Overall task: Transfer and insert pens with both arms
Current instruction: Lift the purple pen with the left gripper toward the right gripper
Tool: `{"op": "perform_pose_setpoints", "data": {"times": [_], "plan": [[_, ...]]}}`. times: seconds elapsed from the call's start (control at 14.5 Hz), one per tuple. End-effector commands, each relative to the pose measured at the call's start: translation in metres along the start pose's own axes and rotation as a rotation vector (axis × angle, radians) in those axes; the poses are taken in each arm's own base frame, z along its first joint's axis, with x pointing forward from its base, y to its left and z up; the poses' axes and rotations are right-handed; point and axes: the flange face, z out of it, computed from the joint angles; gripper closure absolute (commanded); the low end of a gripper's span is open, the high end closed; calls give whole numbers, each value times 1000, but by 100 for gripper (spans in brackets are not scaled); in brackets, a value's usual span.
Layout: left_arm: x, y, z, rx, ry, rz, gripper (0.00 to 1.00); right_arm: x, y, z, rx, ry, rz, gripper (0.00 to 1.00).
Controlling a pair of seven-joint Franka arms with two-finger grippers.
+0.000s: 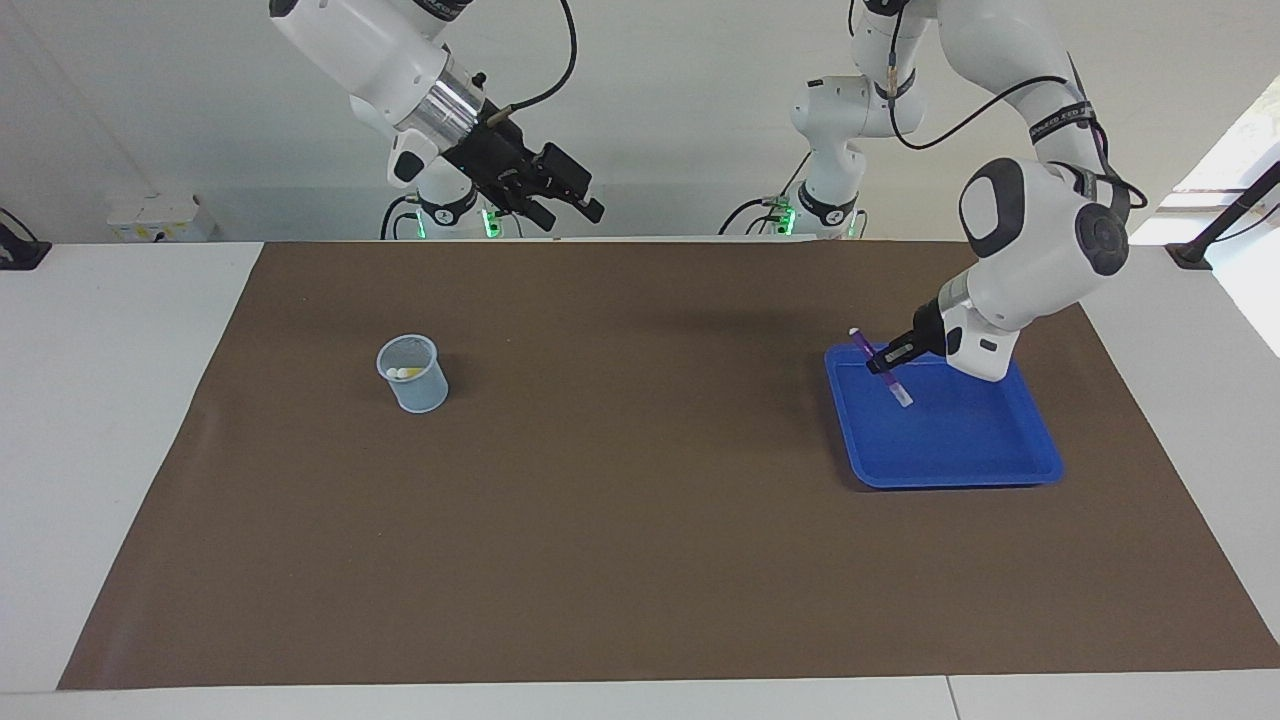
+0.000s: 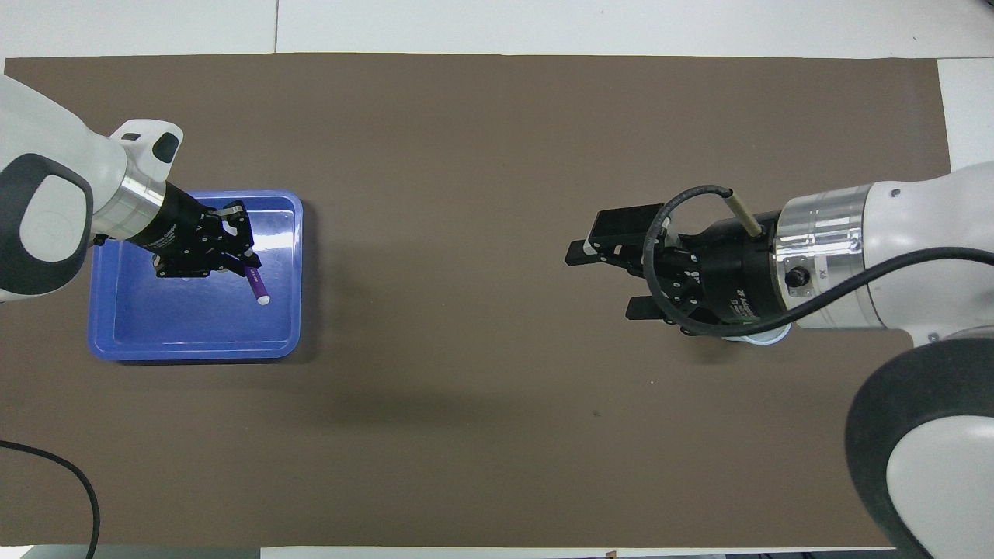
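While the right arm waits raised over the middle of the brown mat (image 1: pixel 640 520), its right gripper (image 1: pixel 570 208) hangs in the air with its two black fingers spread apart and nothing between them. In the overhead view this gripper (image 2: pixel 602 281) covers most of the cup, so only a pale sliver of the rim shows under the wrist.

At the left arm's end of the surface (image 1: pixel 100 450), the left gripper (image 1: pixel 888 358) is raised over the blue tray (image 1: pixel 1000 460), clamped on the purple pen (image 1: pixel 880 366). The pen is tilted: its lower whitish end points down into the tray and hangs well above the tray floor. Its upper end rises above the tray rim. From overhead, the same gripper (image 2: pixel 233 260) pinches the pen (image 2: pixel 255 282) near its upper part, and the pale tip pokes out below the fingers over the bare blue floor of the tray (image 2: pixel 194 341).

Toward the right arm's end of the surface, stands a clear plastic cup (image 1: pixel 413 374), upright on the mat and well apart from the tray. Inside it lie two pale rounded tips with some yellow beside them, the yellow pen (image 1: pixel 408 373) and what seems a second pen whose colour I cannot tell.
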Motion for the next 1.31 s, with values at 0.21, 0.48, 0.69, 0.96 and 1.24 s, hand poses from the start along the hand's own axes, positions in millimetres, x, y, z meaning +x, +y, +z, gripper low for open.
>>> {"op": "perform_pose_setpoints", "data": {"times": [0.21,0.48,0.69,0.96,1.24], "plan": [[-114,42,-48,-135,-129,-460,100,-19,-13,12,40,18,53,0],[-179,78,-24,-136,-337,-659,100,-43,-27,36,85,66,107,0],[-210,90,-12,-151,-468,-760,100,-56,-31,50,115,99,107,0],[-218,95,-6,-210,-528,-853,100,-66,-33,62,130,110,115,0],[-218,95,-2,-246,-579,-911,100,-84,-31,72,101,95,86,0]]}}
